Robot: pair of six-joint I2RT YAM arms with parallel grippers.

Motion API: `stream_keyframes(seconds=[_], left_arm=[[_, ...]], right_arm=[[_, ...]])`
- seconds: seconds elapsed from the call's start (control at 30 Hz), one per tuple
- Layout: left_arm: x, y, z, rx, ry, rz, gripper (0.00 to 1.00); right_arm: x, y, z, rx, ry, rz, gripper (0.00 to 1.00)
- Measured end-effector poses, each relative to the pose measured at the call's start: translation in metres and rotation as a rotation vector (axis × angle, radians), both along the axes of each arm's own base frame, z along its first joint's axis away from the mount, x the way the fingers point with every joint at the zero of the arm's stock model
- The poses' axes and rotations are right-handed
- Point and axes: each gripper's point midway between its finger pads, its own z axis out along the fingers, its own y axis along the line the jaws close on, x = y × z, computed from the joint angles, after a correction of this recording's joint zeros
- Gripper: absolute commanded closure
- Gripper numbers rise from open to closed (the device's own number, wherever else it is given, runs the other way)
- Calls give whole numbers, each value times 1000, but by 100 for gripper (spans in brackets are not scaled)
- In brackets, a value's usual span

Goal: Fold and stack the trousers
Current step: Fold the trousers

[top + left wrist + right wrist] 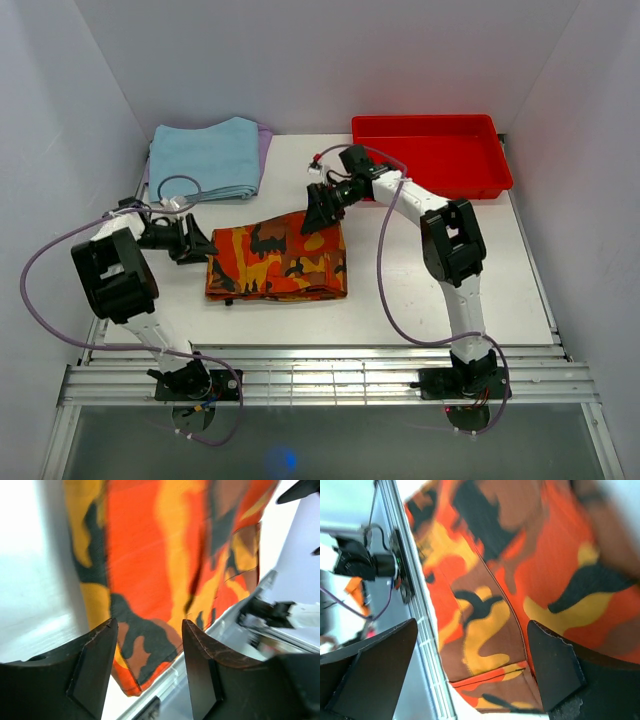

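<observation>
We saw the long soft trousers in orange, red, yellow and black camouflage print lying folded into a roughly rectangular bundle near the middle of the white tabletop, flat and held by neither arm. The left hand sat low at the bundle's left edge, just beside the cloth. In its wrist view its two dark fingers stood apart with nothing pinched between them, and the camouflage cloth showed beyond the gap. The right hand hung over the bundle's far right corner, and its wrist view showed its own fingers spread wide, with the cloth below them and free of both. We could not tell from above whether either hand touched the fabric. At the far left of the tabletop lay a plain light blue folded cloth, apart from the trousers, and at the far right stood a red plastic tray.
</observation>
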Motion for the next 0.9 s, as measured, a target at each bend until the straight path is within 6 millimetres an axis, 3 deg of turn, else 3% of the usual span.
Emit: stream_keyframes(seconds=[0.13,0.23,0.3,0.37,0.47,0.53,0.6,0.7,0.8,0.9], left_arm=[[31,3,50,66,-229,-26,35],[48,-13,67,72,-321,-50,36],[56,-25,65,51,-318,-52,37],[65,-32,52,21,-278,-35,39],[78,-30,14,-13,-176,17,40],[84,-27,-13,-28,-102,41,41],[91,-27,-24,-87,-45,64,41],[111,-19,-20,-76,-61,72,41],[141,-7,-15,-5,-136,67,41],[155,4,-10,59,-195,54,39]], right_arm=[[35,-1,61,80,-167,-40,0],[54,-2,83,123,-237,-64,5],[61,-3,79,126,-232,-77,7],[69,0,62,115,-209,-84,10],[81,5,21,77,-168,-94,16],[86,7,-19,29,-127,-102,19],[87,6,-48,1,-94,-100,23],[105,6,-47,-29,-189,-115,28],[130,1,-43,-81,-297,-157,11],[151,-4,-29,-103,-391,-190,9]])
